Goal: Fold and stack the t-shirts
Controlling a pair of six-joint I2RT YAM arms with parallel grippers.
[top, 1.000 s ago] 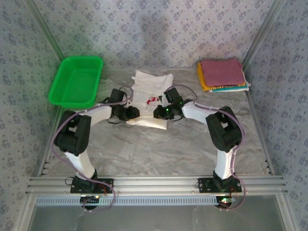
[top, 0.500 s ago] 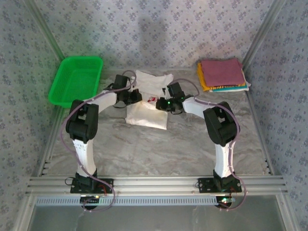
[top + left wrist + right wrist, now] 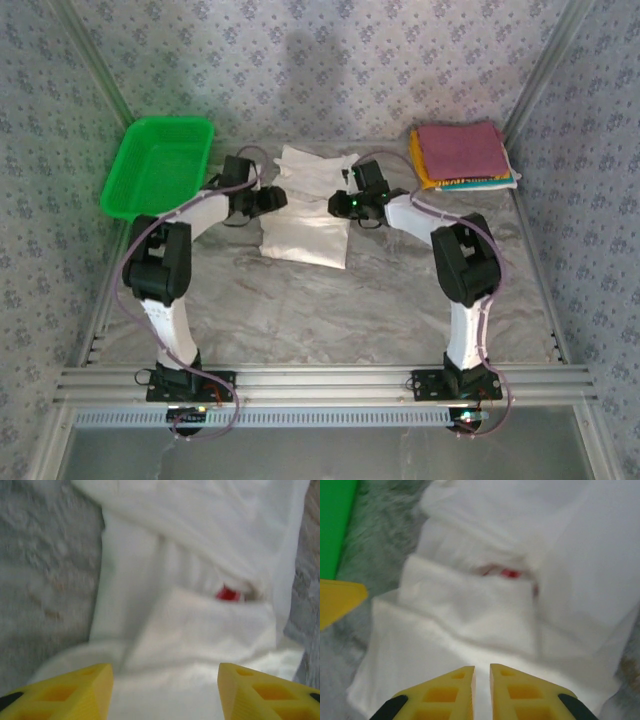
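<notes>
Green basket (image 3: 158, 170) left of white t-shirt (image 3: 305, 235); folded stack (image 3: 462, 155) right.

A green plastic mesh basket (image 3: 158, 175) stands in the far left corner of the grey marbled desk (image 3: 330, 300). Walls (image 3: 330, 70) with a pale flower pattern enclose it, and metal rails (image 3: 320, 384) run along its near edge.
</notes>
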